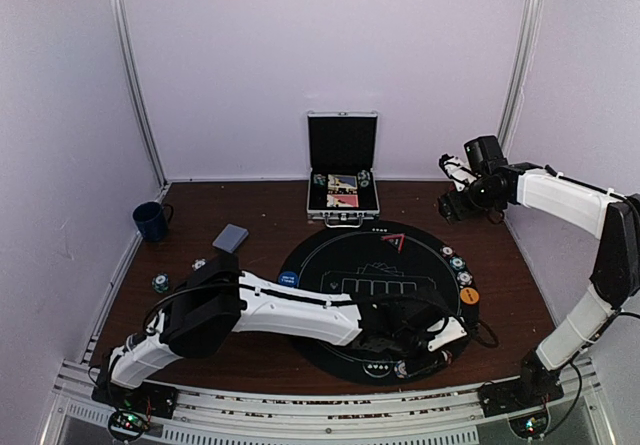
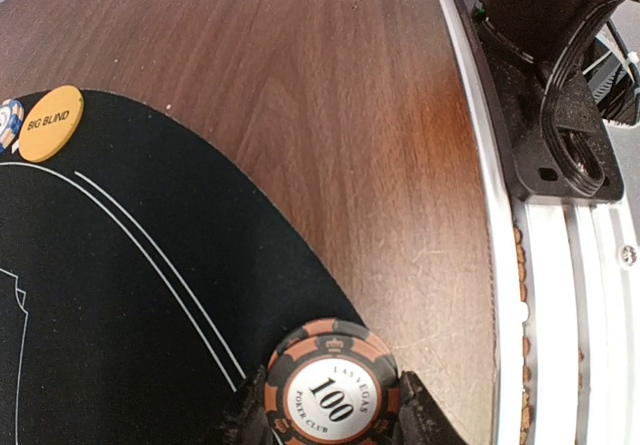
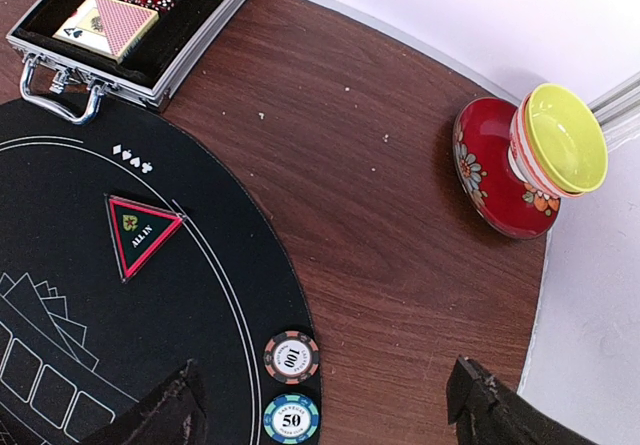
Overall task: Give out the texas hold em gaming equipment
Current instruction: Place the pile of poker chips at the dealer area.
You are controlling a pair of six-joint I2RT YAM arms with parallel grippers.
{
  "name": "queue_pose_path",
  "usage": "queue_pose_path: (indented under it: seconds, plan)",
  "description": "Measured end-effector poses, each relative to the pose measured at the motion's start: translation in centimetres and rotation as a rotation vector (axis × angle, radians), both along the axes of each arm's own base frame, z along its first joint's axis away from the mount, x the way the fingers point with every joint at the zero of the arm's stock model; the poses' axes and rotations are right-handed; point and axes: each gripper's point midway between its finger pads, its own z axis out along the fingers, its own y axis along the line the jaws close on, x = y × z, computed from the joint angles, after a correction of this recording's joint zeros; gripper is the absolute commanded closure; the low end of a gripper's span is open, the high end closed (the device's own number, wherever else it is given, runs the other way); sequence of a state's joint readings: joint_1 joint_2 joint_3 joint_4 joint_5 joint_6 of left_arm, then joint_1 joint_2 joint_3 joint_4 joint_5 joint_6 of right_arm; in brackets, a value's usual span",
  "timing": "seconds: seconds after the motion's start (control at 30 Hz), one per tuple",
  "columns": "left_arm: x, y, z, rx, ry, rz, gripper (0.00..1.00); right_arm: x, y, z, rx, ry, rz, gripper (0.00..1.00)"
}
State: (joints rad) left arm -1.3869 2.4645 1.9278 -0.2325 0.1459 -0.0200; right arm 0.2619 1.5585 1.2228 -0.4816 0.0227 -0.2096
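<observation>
L claw (image 2: 331, 417) was clamped on a brown-and-black striped 100 chip (image 2: 332, 385), pinched by its edges betw. the two fingers (image 2: 250, 420), face toward the wrist cam. It sat at the near-right edge of the round black mat (image 2: 120, 295); couldn't tell if it touched the mat. Bare wood desk (image 2: 330, 115) lay just to its right. Farther along the mat's right rim lay the orange BIG BLIND button (image 2: 50, 122), just beside a blue-striped chip (image 2: 8, 125) cut off by the frame. Top view: L arm reached low across the mat's near half, w/ a small chip pair (image 1: 388, 369) at the mat's near edge close to the claw. R claw (image 3: 322, 413) hung at the far right of the desk, fingers wide apart, nothing betw. them. Below it a second 100 chip (image 3: 291, 356) and a teal 50 chip (image 3: 291, 418) lay side by side on the mat's right rim, w/ the red-edged ALL IN triangle (image 3: 140, 230) further in on the mat. Beyond the mat's far edge stood the open silver case (image 1: 342, 145), card decks (image 3: 105, 25) and more chips inside. Nested bowls (image 3: 490, 180), red outermost, yellow innermost, stood upright by the far-right wall. Left side: blue button (image 1: 288, 278) on the mat's left rim, grey-blue card stack (image 1: 230, 236) on the desk, a loose chip (image 1: 160, 283) nearer, dark blue mug (image 1: 150, 221) at the far-left corner.
</observation>
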Motion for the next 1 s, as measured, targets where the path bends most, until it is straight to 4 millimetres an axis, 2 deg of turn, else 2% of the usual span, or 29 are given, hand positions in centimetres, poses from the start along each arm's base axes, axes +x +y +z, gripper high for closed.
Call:
queue_pose_path:
  seconds: [0.3, 0.4, 0.47, 0.53, 0.63, 0.67, 0.73, 1.0]
  plan:
    - [0.08, -0.2, -0.32, 0.001, -0.007, -0.003, 0.81, -0.01, 0.07, -0.01, 0.003, 0.001, 0.003, 0.15]
    - [0.21, -0.18, -0.51, 0.005, -0.013, 0.001, 0.73, -0.02, 0.13, -0.01, 0.005, 0.001, 0.006, 0.16]
    - [0.28, -0.17, -0.57, 0.006, -0.017, 0.003, 0.63, -0.02, 0.14, -0.01, 0.005, 0.002, 0.006, 0.16]
    - [0.38, -0.18, -0.54, 0.006, -0.022, 0.006, 0.49, -0.03, 0.16, -0.02, 0.006, 0.002, 0.007, 0.15]
    - [0.53, -0.21, -0.66, 0.008, -0.031, 0.009, 0.19, -0.04, 0.25, -0.02, 0.01, 0.003, 0.011, 0.16]
    - [0.57, -0.24, -0.67, 0.007, -0.035, 0.008, 0.05, -0.05, 0.26, -0.03, 0.01, 0.003, 0.012, 0.16]
    - [0.62, -0.22, -0.71, 0.009, -0.04, 0.007, 0.02, -0.06, 0.32, -0.03, 0.012, 0.003, 0.014, 0.16]
    - [0.74, -0.72, 0.19, -0.012, -0.043, 0.01, 0.02, -0.09, 0.37, -0.07, 0.014, 0.005, 0.017, 0.15]
